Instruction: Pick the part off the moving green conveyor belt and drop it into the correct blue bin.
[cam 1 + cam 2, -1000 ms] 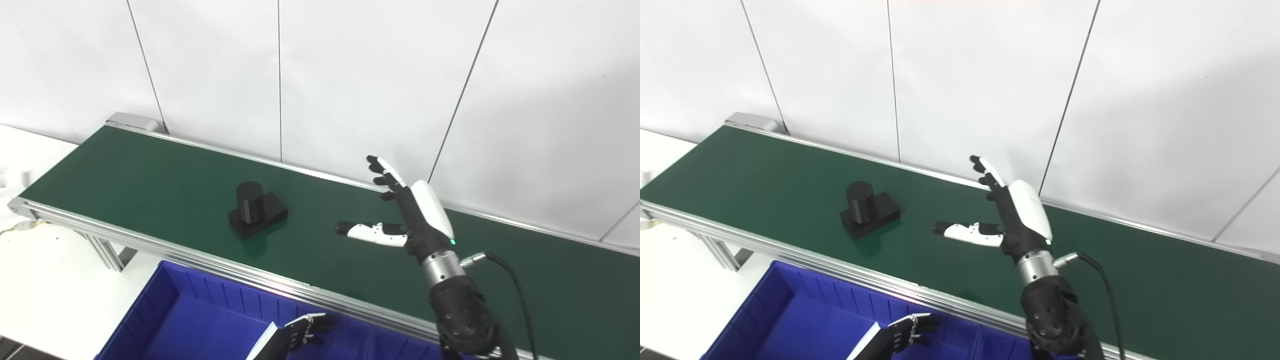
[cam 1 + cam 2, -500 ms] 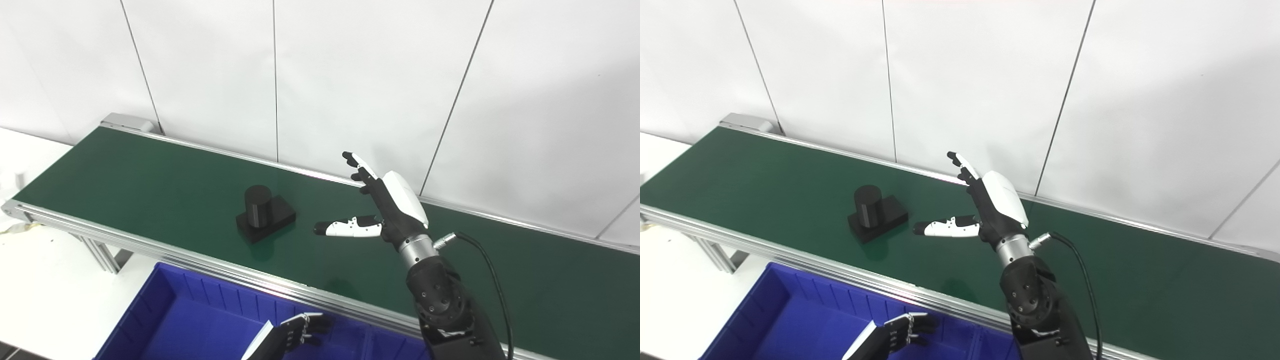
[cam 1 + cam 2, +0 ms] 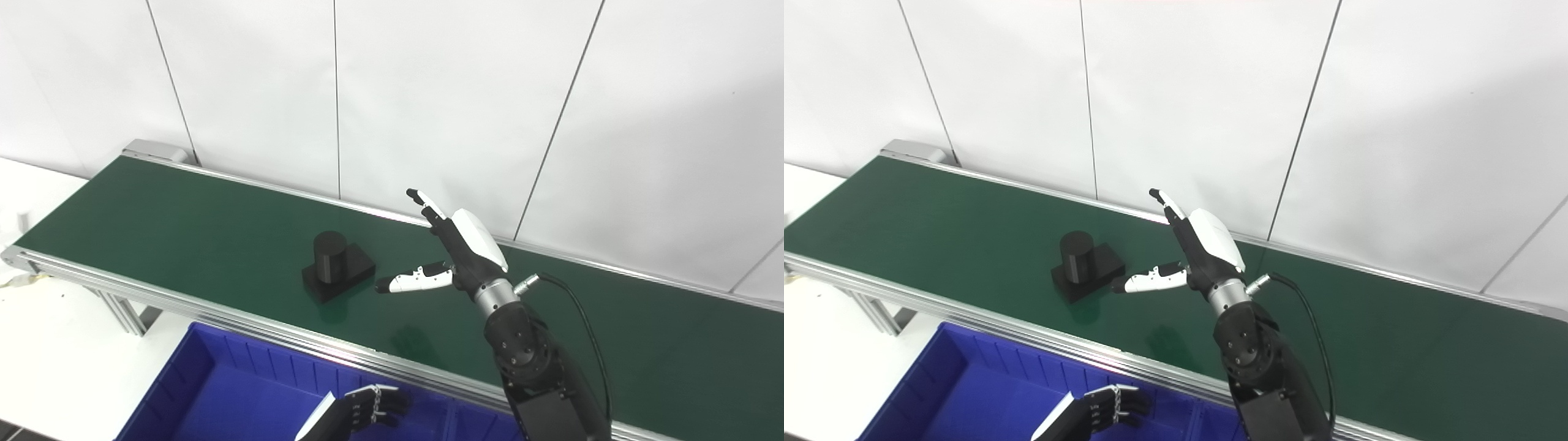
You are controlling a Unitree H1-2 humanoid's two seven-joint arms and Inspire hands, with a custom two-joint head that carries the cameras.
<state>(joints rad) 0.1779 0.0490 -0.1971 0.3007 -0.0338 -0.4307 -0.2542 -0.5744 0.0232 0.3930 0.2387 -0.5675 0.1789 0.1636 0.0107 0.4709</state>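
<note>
Black part, a short cylinder on a flat block (image 3: 336, 272), has ridden the green conveyor belt (image 3: 184, 226) toward the right hand (image 3: 456, 257), gap now small; that hand has shifted closer, fingers spread, holding nothing, so grasp looks imminent. Blue plastic bin (image 3: 245, 392) sits below; left hand (image 3: 367, 409) curled over it, white panelled wall (image 3: 429, 92) behind

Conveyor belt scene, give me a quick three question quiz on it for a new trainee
1. True or false: the right hand already grips the black part.
2. Where is the left hand? A) over the blue bin B) on the green belt C) against the wall
3. Fill in: the part is a flat base with an upright ____ on it.

Key: 1 false, the hand is open beside the part, not gripping it. 2 A. 3 cylinder.
</note>
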